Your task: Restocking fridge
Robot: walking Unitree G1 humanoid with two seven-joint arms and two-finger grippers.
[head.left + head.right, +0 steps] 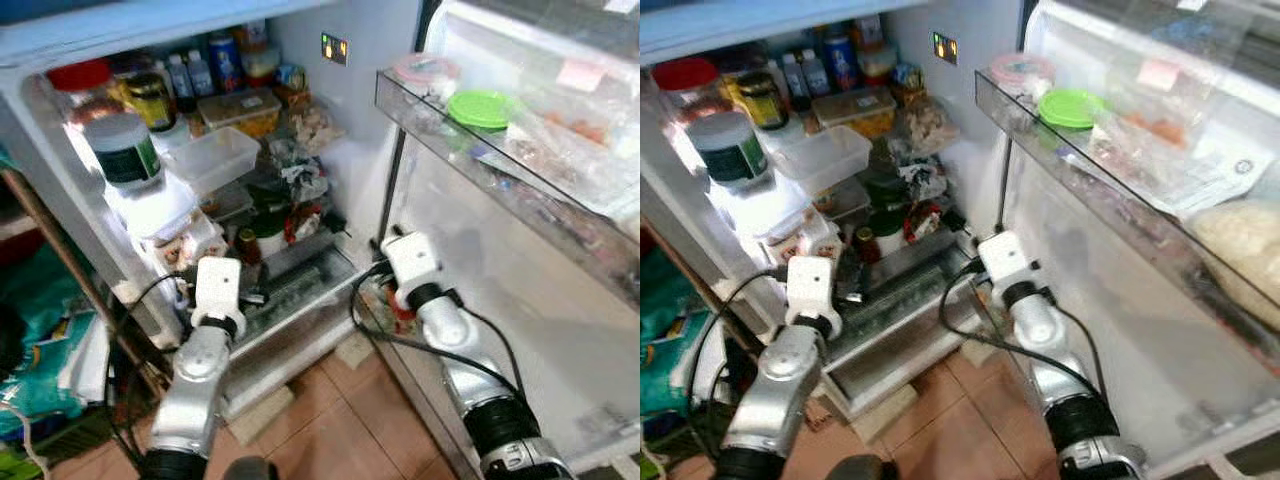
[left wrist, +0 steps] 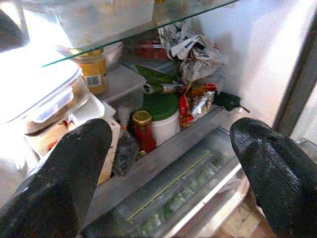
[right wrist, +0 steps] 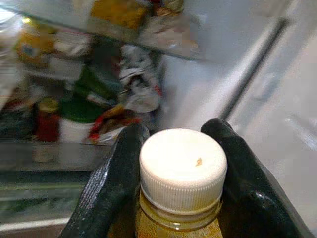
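Restocking looks midway; the fridge shelves (image 1: 300, 262) are already crowded, yet the bottle (image 3: 182, 188) is not placed; the right gripper (image 3: 181, 163) clamps its neck below the white cap, bottle upright, cap up, near the lower shelf's door-side edge; the left gripper (image 2: 168, 163) hangs wide open, holding nothing.

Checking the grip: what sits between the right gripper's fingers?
A white-capped bottle of yellowish liquid, clamped by the right gripper, seen in the right wrist view.
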